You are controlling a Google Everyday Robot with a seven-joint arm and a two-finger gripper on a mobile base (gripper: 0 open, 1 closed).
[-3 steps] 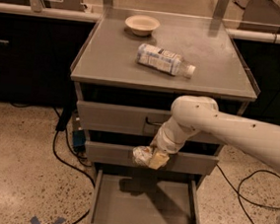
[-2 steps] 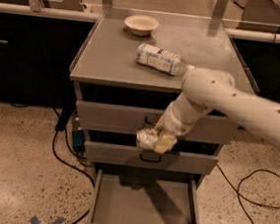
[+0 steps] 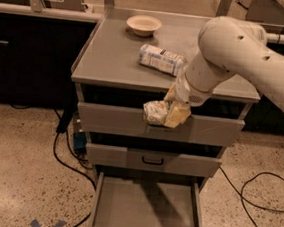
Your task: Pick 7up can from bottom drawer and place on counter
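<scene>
I have only one camera; it looks from the front and from above, tilted down, near enough that the counter (image 3: 117, 58) and the open bottom drawer (image 3: 142, 211) fill my view from top to bottom. The gripper (image 3: 169, 115) hangs in the middle, just before the top drawer (image 3: 111, 120), its jaws closed around the 7up can (image 3: 154, 111).

A speckled floor (image 3: 15, 173) is spreading all around, with black cables (image 3: 60, 150) lying on it left and right. Dark cabinets (image 3: 26, 64) are standing far left under a long pale ledge (image 3: 41, 11). The gripper (image 3: 173, 113) is hanging before the grey drawers (image 3: 210, 130), squeezing the 7up can (image 3: 153, 111).
</scene>
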